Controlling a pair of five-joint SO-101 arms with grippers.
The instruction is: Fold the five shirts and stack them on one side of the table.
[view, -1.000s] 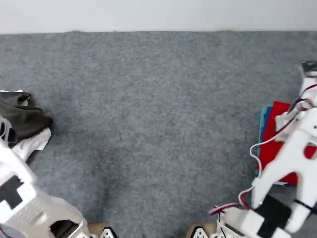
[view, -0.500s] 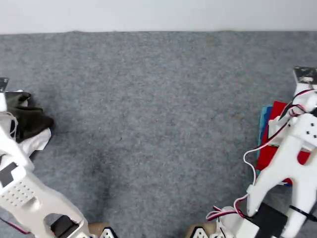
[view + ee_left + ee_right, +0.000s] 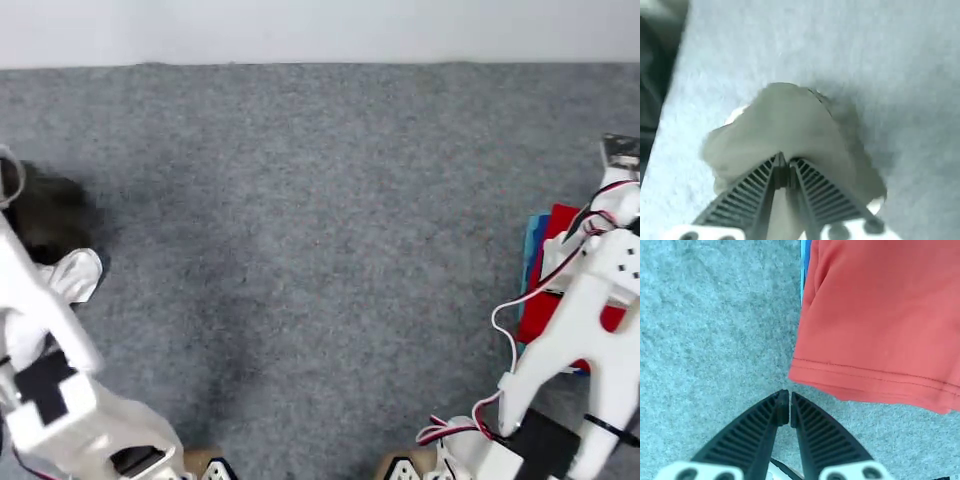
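at the left edge of the high view is a crumpled dark olive shirt (image 3: 45,205), with a white shirt (image 3: 72,272) just below it. the left end effector (image 3: 782,167) is closed, pinching the olive one. at the right edge a smooth folded red shirt (image 3: 540,295) lies on a blue shirt (image 3: 527,235). the right end effector (image 3: 786,400) is closed on nothing, over the grey surface (image 3: 320,200) beside the red hem.

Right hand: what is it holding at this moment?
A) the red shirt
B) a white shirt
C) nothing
C: the right hand is closed with nothing in it, over the bare grey table, just beside the edge of the red shirt.
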